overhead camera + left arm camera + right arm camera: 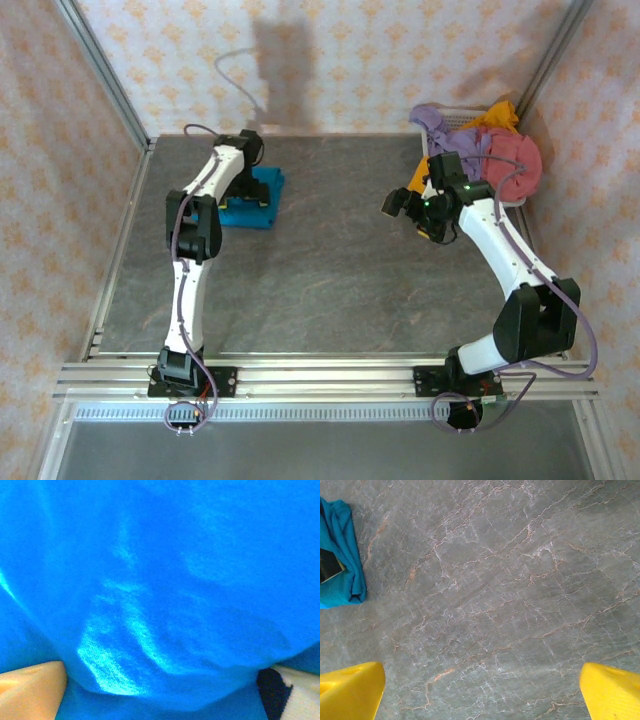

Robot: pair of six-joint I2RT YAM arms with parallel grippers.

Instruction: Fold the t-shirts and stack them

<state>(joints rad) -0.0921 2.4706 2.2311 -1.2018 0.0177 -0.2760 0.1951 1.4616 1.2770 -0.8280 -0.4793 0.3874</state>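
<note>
A folded teal-blue t-shirt lies on the grey table at the back left. My left gripper is pressed down onto it. In the left wrist view the blue cloth is right up against the camera, and the two fingertips stand wide apart at the bottom corners, the cloth bulging between them. My right gripper hovers open right of centre, over bare table, its yellow fingers far apart. The teal shirt shows at the left edge of the right wrist view. Purple, orange-yellow and dusty red t-shirts are heaped at the back right.
The heap sits in a white basket in the back right corner, just behind the right arm. Metal frame posts and patterned walls close in the table on three sides. Bare marbled table stretches between the arms.
</note>
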